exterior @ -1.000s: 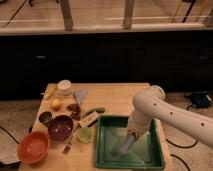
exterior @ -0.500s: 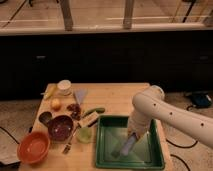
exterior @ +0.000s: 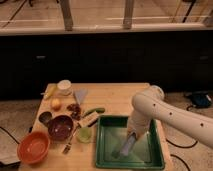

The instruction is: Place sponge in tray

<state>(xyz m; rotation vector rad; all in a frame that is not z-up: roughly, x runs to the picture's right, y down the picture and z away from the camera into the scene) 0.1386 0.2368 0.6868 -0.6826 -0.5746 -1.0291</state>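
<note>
The dark-green tray (exterior: 130, 166) sat at the near right of the wooden worktop (exterior: 120, 97), and inside its raised rim was the sponge (exterior: 124, 147), a pale blue-grey block standing on a slant. Its lower end reached down towards the glossy tray bottom; whether it touched could not be told.

The white arm came in from the right and bent down over the tray, with the gripper (exterior: 131, 137) hanging above the tray's middle. The fingers were closed narrowly on the sponge's upper end, so the sponge hung directly below them, slanting down to the left.

To the left of the tray stood the other containers:
- a round orange bowl (exterior: 34, 147) at the near left corner
- a dark purple bowl (exterior: 60, 127) just behind and beside it
- a small green cup (exterior: 84, 134) just beside the tray's left rim
- a white cup (exterior: 64, 87) at the far side

What any of these held could not be made out.

A beige block (exterior: 90, 119) and a green vegetable (exterior: 94, 111) lay near the tray's far left corner, and a pale blue triangular piece (exterior: 80, 95) lay further back.
</note>
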